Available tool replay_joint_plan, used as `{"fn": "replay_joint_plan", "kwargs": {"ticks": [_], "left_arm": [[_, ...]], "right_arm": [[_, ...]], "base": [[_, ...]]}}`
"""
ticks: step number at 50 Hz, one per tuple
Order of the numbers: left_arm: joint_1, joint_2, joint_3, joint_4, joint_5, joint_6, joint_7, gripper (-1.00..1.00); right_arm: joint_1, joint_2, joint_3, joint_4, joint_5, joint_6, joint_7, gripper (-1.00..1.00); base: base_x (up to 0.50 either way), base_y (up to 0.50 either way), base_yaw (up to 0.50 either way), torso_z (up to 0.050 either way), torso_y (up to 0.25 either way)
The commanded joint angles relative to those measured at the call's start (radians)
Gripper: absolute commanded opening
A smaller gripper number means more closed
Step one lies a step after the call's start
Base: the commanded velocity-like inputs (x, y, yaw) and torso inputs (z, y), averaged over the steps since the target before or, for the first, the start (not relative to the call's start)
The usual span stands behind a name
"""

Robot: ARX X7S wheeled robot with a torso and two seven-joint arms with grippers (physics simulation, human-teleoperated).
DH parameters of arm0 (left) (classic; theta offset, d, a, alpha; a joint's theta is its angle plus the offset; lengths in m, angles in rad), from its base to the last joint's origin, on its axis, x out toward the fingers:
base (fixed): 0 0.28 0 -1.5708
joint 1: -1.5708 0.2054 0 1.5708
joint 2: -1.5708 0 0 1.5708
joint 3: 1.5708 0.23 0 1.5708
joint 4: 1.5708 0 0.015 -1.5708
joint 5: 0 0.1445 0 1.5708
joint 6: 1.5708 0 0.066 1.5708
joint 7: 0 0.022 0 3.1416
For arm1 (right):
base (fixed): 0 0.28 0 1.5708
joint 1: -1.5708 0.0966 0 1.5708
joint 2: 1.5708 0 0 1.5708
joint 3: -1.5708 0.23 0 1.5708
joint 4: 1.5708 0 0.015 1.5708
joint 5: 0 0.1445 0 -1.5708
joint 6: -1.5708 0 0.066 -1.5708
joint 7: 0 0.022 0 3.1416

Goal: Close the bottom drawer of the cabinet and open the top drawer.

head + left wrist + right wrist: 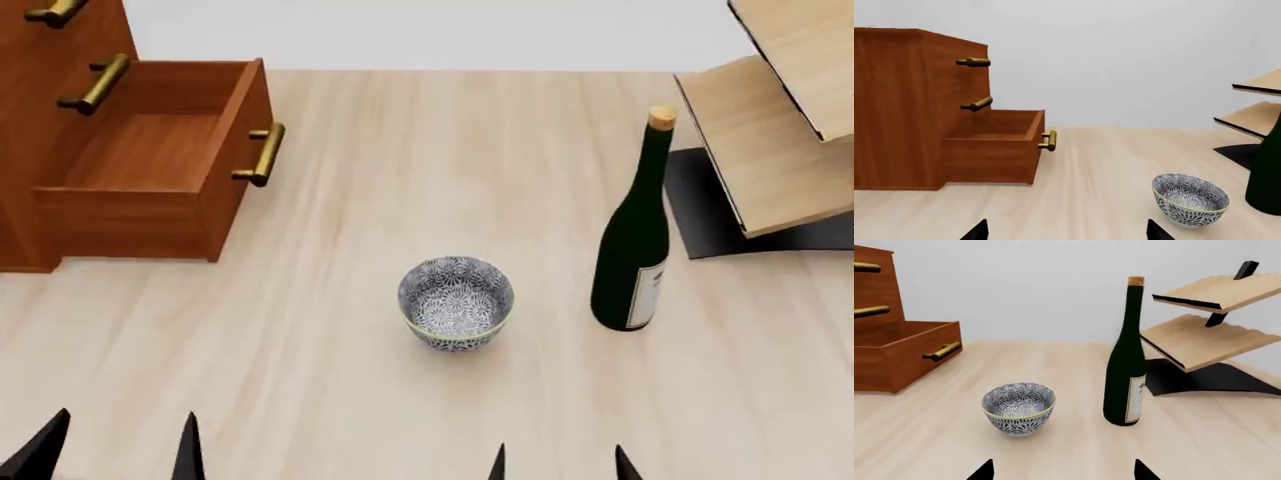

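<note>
- Left gripper (118, 455) and right gripper (558, 465): jaws spread wide, empty
- Bottom drawer (160, 165) pulled out of the cabinet (894, 107), ahead of the left gripper (top drawer (973, 62) shut)

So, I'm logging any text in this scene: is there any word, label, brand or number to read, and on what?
Bottle: its pale label carries small dark marks, too small and blurred to read.
Bowl: only a blue and white pattern, no text.
Cabinet, its drawers and the rack: no writing visible.
</note>
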Motion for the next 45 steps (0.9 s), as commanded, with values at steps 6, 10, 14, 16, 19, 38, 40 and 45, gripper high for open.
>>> {"fn": "replay_joint_plan", "kwargs": {"ticks": [6, 10, 14, 16, 19, 38, 40, 45], "left_arm": [[-0.063, -0.04, -0.004, 0.181, -0.029, -0.125, -0.038, 1.0], [-0.091, -0.056, -0.003, 0.234, -0.036, -0.177, -0.04, 1.0], [-0.129, -0.07, -0.003, 0.285, -0.054, -0.24, -0.037, 1.0], [-0.148, -0.08, 0.003, 0.305, -0.052, -0.257, -0.034, 1.0], [-0.18, -0.087, 0.001, 0.343, -0.066, -0.303, -0.036, 1.0], [-0.617, -0.153, -0.115, 0.644, -0.212, -0.718, -0.042, 1.0], [-0.627, -0.151, -0.123, 0.655, -0.223, -0.732, -0.046, 1.0], [-0.655, -0.15, -0.141, 0.685, -0.245, -0.771, -0.058, 1.0]], "right_arm": [[0.049, 0.047, 0.004, -0.196, 0.012, 0.161, 0.039, 1.0], [0.069, 0.059, 0.014, -0.233, 0.019, 0.2, 0.045, 1.0], [0.09, 0.068, 0.026, -0.256, 0.029, 0.226, 0.05, 1.0], [0.102, 0.073, 0.032, -0.265, 0.038, 0.237, 0.048, 1.0], [0.124, 0.079, 0.038, -0.287, 0.052, 0.268, 0.047, 1.0], [0.329, 0.156, 0.104, -0.528, 0.111, 0.571, 0.062, 1.0], [0.332, 0.155, 0.108, -0.538, 0.116, 0.583, 0.065, 1.0], [0.324, 0.149, 0.109, -0.544, 0.125, 0.59, 0.07, 1.0]], "base": [[0.0, 0.0, 0.0, 0.05, 0.0], [0.0, 0.0, 0.0, 0.05, 0.0], [0.0, 0.0, 0.0, 0.05, 0.0], [0.0, 0.0, 0.0, 0.05, 0.0], [0.0, 0.0, 0.0, 0.05, 0.0], [0.0, 0.0, 0.0, 0.05, 0.0], [0.0, 0.0, 0.0, 0.05, 0.0], [0.0, 0.0, 0.0, 0.05, 0.0]]}}
